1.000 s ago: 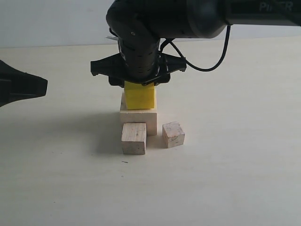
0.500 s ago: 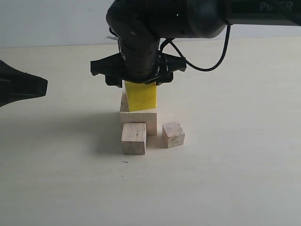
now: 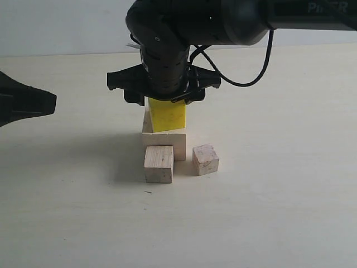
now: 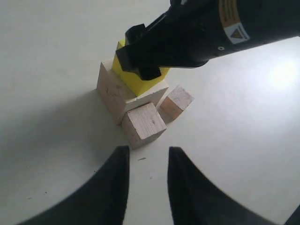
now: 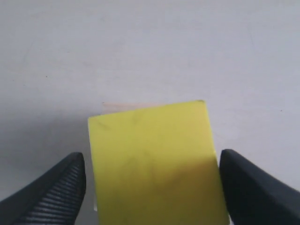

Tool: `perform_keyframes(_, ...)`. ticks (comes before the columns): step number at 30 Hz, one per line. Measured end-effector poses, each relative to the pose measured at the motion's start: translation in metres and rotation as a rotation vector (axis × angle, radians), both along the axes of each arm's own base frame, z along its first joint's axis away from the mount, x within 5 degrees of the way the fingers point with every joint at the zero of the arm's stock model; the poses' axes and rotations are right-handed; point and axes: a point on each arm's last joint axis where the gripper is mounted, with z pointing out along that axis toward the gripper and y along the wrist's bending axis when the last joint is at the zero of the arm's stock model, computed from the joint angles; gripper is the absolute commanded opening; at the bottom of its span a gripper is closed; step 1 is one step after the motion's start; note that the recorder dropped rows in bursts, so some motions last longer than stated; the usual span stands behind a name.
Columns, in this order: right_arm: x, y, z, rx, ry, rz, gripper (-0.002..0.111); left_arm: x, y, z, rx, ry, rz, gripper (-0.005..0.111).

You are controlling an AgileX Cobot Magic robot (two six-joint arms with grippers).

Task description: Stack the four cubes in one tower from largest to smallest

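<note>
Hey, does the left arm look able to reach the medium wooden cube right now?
Probably yes. The medium cube sits on bare table ahead of the left gripper, and the right gripper hangs around the yellow cube behind it.

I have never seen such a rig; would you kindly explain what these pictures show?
It is a robot with two arms, each ending in a two-fingered gripper. One picture is from a camera off the arms; the other two look from each wrist. On the table lie a medium cube and a small cube of pale wood; behind them a yellow cube sits on the large pale cube. The right gripper straddles the yellow cube, jaws open; the left gripper is mostly closed and empty.
</note>
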Motion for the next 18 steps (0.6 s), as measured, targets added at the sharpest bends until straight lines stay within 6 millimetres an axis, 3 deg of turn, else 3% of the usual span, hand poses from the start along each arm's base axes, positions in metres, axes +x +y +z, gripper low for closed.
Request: perform_keyframes(18, -0.0051, -0.0013, -0.0025, 0.0, 0.064, -0.034, 0.075, -0.001, -0.0004, -0.0004, -0.001, 0.011, -0.007, 0.03)
